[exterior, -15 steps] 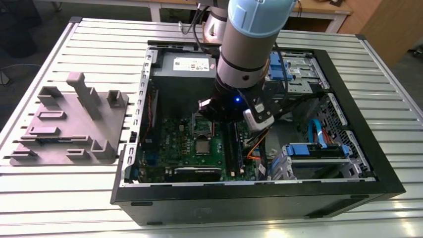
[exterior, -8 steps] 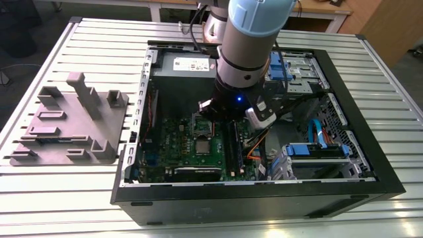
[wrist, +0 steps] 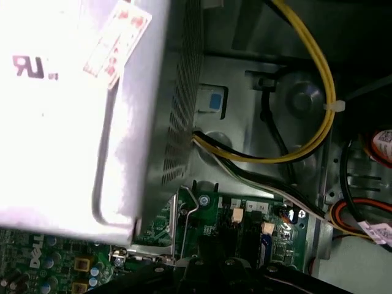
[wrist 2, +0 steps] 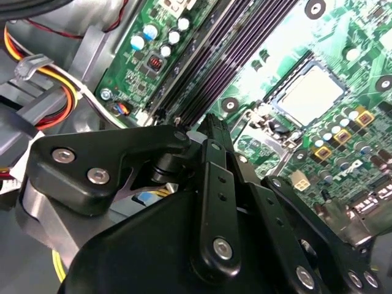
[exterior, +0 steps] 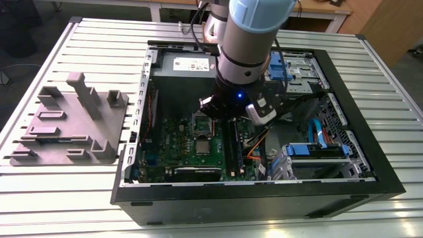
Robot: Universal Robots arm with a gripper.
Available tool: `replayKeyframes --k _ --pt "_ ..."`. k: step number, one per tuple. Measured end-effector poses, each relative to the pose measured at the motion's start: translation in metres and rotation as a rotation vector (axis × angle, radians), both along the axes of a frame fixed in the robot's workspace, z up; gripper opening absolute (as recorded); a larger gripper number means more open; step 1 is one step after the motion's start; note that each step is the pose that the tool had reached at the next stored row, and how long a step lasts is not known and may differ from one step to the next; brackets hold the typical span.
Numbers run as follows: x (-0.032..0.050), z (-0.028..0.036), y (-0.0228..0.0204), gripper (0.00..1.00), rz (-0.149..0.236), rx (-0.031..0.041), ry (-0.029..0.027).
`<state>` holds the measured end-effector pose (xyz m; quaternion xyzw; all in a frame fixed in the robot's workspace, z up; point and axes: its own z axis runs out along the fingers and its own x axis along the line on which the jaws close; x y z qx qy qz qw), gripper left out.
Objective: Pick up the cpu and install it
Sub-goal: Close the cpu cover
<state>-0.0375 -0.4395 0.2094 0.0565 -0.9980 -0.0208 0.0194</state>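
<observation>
The cpu (exterior: 201, 145) is a small pale silver square lying flat on the green motherboard (exterior: 175, 148) inside the open computer case. The second wrist view shows the cpu (wrist 2: 312, 95) seated inside a metal socket frame. In the exterior view my gripper (exterior: 223, 113) hangs over the board, a little behind the cpu and toward that view's right. Its black linkage (wrist 2: 211, 128) points down beside the long dark memory slots (wrist 2: 226, 55), apart from the cpu. Nothing shows in its grasp.
A grey power supply box (wrist: 79, 110) with a white label sits at the case's back, with yellow cables (wrist: 318, 73) looping beside it. Blue drive cages (exterior: 317, 148) fill the case at the exterior view's right. A grey tray with posts (exterior: 66, 124) lies on the slatted table.
</observation>
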Motion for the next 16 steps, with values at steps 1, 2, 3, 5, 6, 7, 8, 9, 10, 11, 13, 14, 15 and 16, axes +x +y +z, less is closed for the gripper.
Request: replayKeyframes --k 1,2,3,5,6,7,8,9,10,11,13,14,15,16 --pt "0.0002 0.0 0.0012 0.1 0.0 -0.0001 0.0001" --pt "0.0004 -0.0001 0.0022 0.1 0.0 0.0 0.0" --pt "0.0007 -0.0001 0.0031 0.1 0.0 0.0 0.0" --pt "0.0013 -0.0002 0.0049 0.1 0.0 0.0001 0.0" --pt "0.0016 -0.0002 0.0057 0.1 0.0 0.0 0.0" --pt "0.0018 -0.0002 0.0062 0.1 0.0 0.0001 0.0" --pt "0.0019 -0.0002 0.0065 0.1 0.0 0.0001 0.0" --pt "0.002 -0.0002 0.0067 0.1 0.0 0.0001 0.0" --pt "0.0022 -0.0002 0.007 0.1 0.0 0.0001 0.0" --pt "0.0025 -0.0002 0.0075 0.1 0.0 0.0 0.0" --pt "0.0027 -0.0002 0.009 0.1 0.0 0.0 0.0" --pt "0.0028 -0.0002 0.0099 0.1 0.0 0.0001 0.0" --pt "0.0028 -0.0002 0.0108 0.1 0.0 0.0 0.0" --pt "0.0028 -0.0002 0.0116 0.1 0.0 0.0 0.0"
